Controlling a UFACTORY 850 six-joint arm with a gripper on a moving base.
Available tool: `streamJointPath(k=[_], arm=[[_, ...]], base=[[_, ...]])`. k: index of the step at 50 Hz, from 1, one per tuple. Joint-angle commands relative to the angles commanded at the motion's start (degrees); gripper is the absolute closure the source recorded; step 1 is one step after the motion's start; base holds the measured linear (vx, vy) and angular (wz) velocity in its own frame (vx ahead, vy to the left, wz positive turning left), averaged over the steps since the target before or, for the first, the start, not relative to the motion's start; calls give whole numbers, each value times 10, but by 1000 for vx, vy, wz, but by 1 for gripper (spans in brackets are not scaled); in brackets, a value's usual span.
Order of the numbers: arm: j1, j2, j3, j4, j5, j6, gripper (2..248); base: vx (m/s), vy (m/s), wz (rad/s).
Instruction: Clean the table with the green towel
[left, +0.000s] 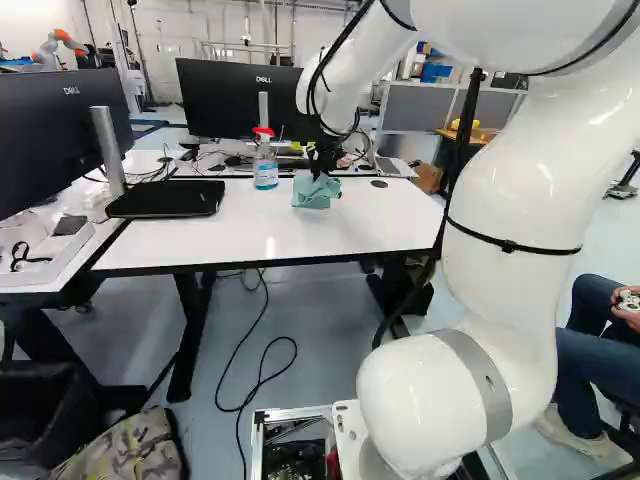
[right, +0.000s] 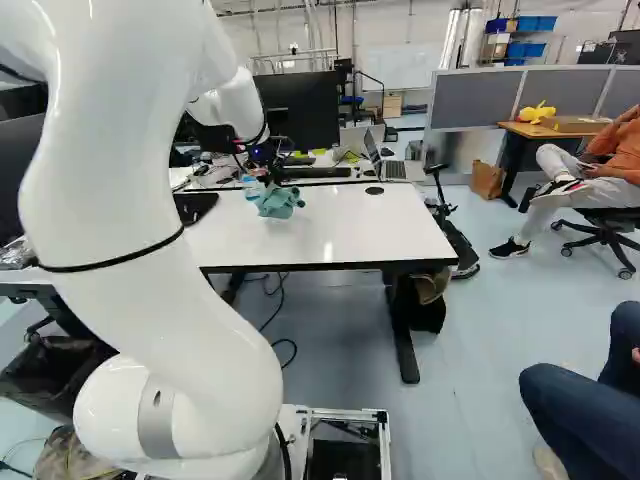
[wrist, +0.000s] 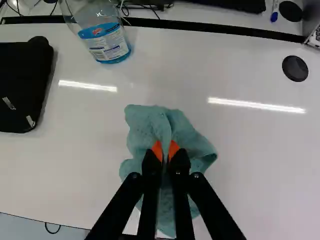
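Up close, the left base view's right side is filled by a bulky white arm (left: 520, 190). A crumpled green cloth towel (wrist: 195, 142) is pinched by the black two-fingered tool (left: 320, 168), nearly closed, over the white worktop (left: 385, 220), near a red-topped clear bottle (left: 265, 168).

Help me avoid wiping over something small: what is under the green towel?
The white table shows beyond the visible edges of the towel, which is pinched in the gripper. Directly beneath, everything is covered, so a stain or small object cannot be ruled out.
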Motion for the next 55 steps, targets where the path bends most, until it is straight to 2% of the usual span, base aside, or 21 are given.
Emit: streamJointPath(k=[30, 41, 51, 52, 55], arm=[[55, -14, -16, 0, 0, 0, 216], [74, -8, -10, 0, 0, 0, 216], [74, -9, -10, 0, 0, 0, 216], [74, -9, -10, 0, 0, 0, 209], [74, -9, -10, 0, 0, 0, 209]], base=[[0, 0, 0], [0, 0, 0], [0, 0, 0], [0, 0, 0], [0, 0, 0]])
